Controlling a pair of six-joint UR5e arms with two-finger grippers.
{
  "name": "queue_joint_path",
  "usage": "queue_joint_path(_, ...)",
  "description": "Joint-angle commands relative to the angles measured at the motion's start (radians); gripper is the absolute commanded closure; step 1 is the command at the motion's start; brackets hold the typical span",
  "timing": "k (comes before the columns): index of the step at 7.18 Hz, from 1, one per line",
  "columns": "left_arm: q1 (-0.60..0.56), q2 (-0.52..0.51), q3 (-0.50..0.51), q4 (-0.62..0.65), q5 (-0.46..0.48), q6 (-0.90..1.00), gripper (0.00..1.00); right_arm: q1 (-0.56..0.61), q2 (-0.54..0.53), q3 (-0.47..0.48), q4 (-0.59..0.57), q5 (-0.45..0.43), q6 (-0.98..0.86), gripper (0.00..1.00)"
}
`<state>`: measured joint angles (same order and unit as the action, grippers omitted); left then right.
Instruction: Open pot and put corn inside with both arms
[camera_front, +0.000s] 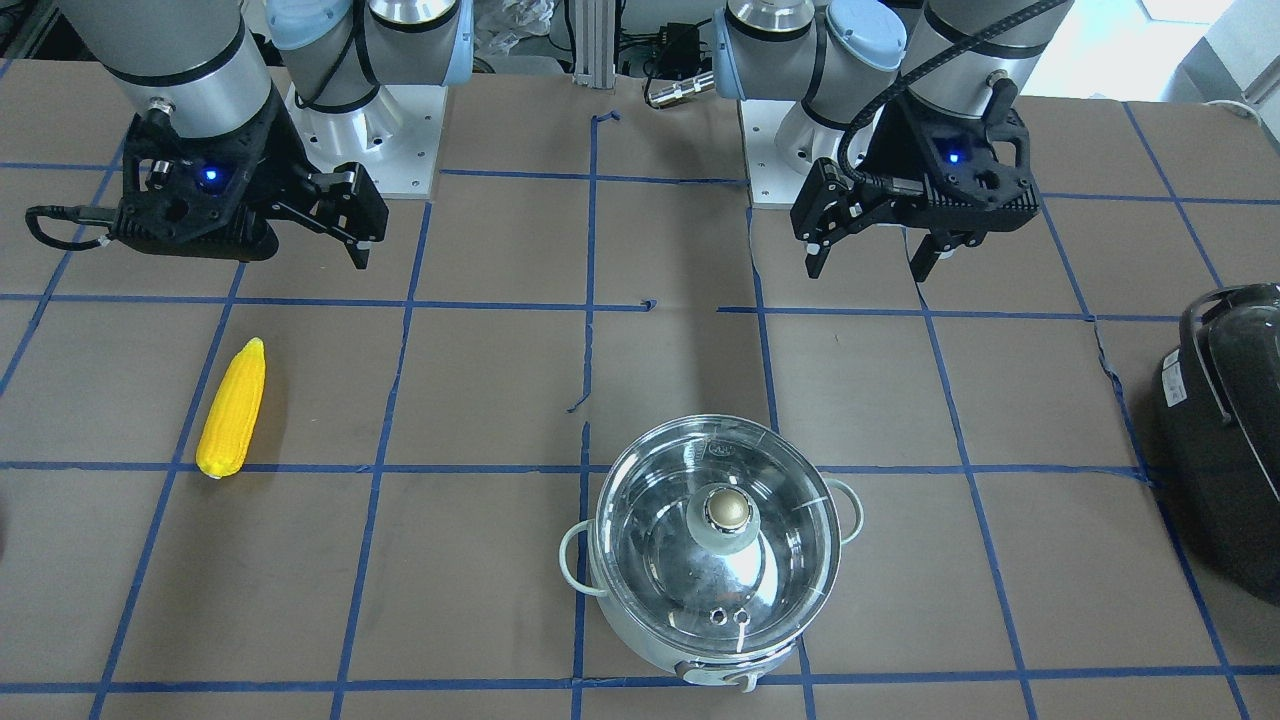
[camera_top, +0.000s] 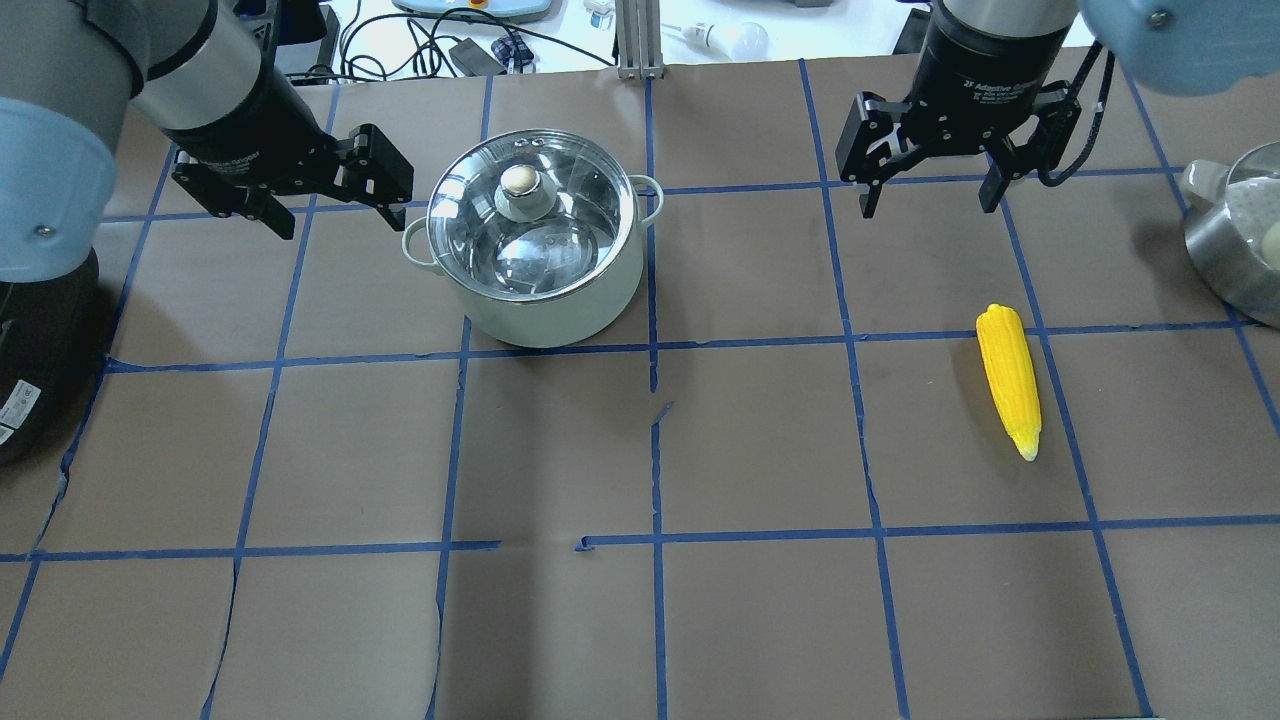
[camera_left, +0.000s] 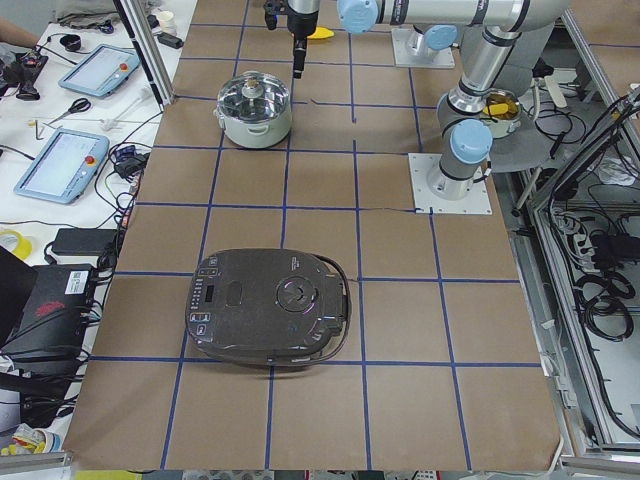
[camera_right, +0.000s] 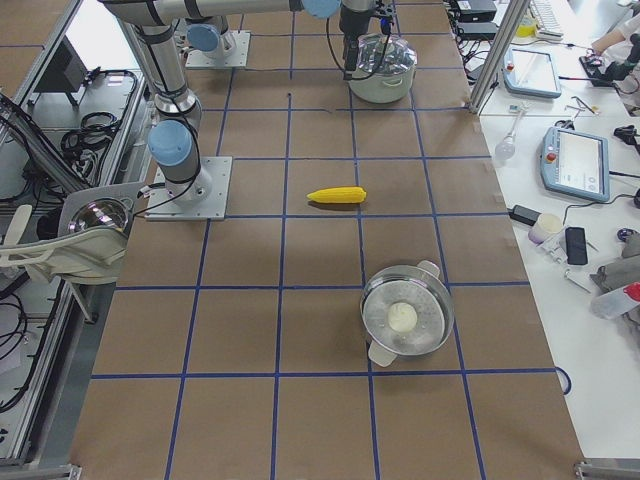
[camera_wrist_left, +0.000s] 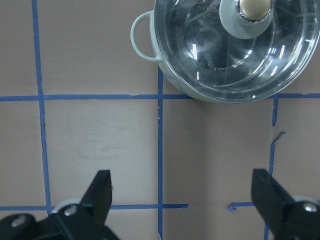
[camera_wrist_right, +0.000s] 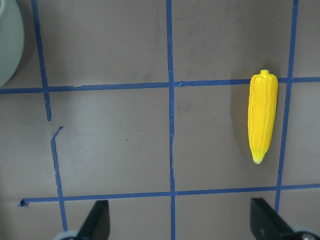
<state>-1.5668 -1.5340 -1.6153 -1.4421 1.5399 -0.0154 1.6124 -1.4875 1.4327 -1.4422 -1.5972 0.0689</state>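
Note:
The pot (camera_top: 535, 240) stands on the table with its glass lid and brass knob (camera_top: 520, 182) on; it also shows in the front view (camera_front: 715, 560) and the left wrist view (camera_wrist_left: 230, 50). My left gripper (camera_top: 338, 215) is open and empty, hovering just left of the pot, also seen from the front (camera_front: 868, 262) and from its wrist (camera_wrist_left: 185, 200). The yellow corn (camera_top: 1008, 378) lies flat on the table, seen too in the front view (camera_front: 232, 408) and right wrist view (camera_wrist_right: 262, 117). My right gripper (camera_top: 928, 200) is open and empty, above the table beyond the corn.
A large black appliance (camera_front: 1225, 430) sits at the table's end on my left, also in the left side view (camera_left: 270, 305). A second steel pot (camera_top: 1240, 230) stands at the right end, also in the right side view (camera_right: 405, 315). Blue tape grids the brown table.

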Motion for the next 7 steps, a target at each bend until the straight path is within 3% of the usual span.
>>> queue_joint_path(1,0.001,0.0,0.0,0.0,-0.001,0.0,0.0,-0.002,0.0,0.0,-0.003,-0.001,-0.004,0.0)
queue_joint_path(7,0.001,0.006,0.0,0.0,-0.001,0.0,0.0,0.0,-0.008,0.003,0.006,-0.012,0.006,0.0)
